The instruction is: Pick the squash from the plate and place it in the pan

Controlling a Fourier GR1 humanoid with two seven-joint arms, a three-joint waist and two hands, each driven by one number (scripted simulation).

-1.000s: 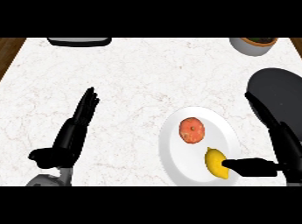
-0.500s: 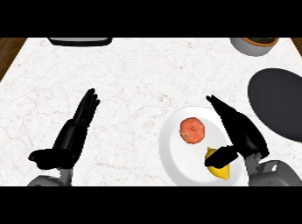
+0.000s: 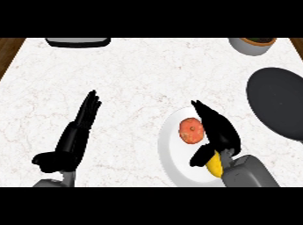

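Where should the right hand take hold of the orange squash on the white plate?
Probably across its short width, coming from above. The yellow lemon lies flat at the near edge of the white plate, mostly hidden under the right hand. The round orange squash sits just beyond, so avoid reaching from the lemon's side.

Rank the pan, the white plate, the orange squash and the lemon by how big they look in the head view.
1. Pan, though the frame's right edge cuts it off.
2. White plate, close to the pan in size, so the order is unsure.
3. Orange squash.
4. Lemon, unsure: the right hand mostly hides it.
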